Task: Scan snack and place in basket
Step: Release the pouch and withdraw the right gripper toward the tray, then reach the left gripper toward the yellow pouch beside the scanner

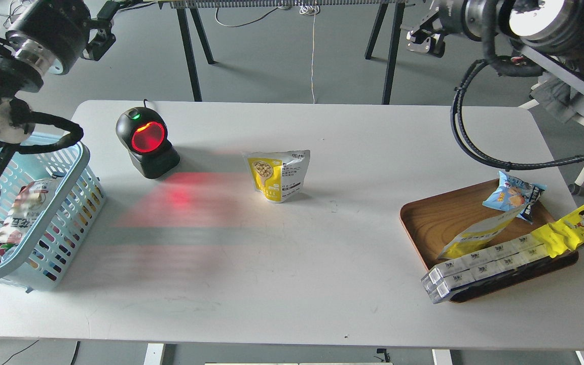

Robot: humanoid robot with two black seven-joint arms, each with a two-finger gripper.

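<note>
The snack (278, 175), a small yellow and white pouch, stands upright on the white table (271, 263), just right of the scanner's red glow. Nothing holds it. The light blue basket (76, 167) sits at the table's left edge. My right gripper (425, 40) is raised high at the top right, far from the pouch, its fingers apart and empty. My left gripper (100, 31) is raised at the top left, above and behind the basket, its fingers apart and empty.
A black scanner (145, 142) with a red window stands left of the pouch. A red and white packet (23, 208) lies in the basket. A brown tray (429, 218) at the right holds a blue packet (515, 195), a long yellow packet (573, 228) and white boxes (484, 266).
</note>
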